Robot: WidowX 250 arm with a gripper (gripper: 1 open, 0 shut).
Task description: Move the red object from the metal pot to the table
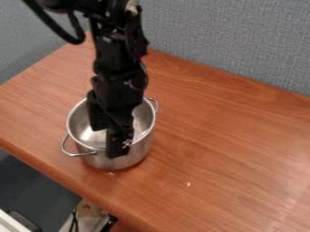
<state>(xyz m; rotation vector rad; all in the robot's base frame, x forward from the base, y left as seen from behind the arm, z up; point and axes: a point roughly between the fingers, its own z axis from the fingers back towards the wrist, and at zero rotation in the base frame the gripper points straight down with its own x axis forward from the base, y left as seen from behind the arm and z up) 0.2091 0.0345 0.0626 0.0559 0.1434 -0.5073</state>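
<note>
The claw (119,140) is shown with its fingers spread, pointed down into the mouth of the metal pot (94,160); whether anything lies between them cannot be told. The pot's interior is partly covered by the black claw and arm, and the red object is not seen in the visible part, so its position cannot be determined. Around the claw, the way is bounded by the pot's wall and rim. One loop handle (72,150) is seen at the near left of the picture, the other (154,104) at the far right. The pot is supported upright on the wood-grain table (224,149), near its edge. The table is backed by a grey panel (230,41). The arm (118,59) is held nearly vertical above the pot, with a black cable (54,31) looped beside its upper part.
</note>
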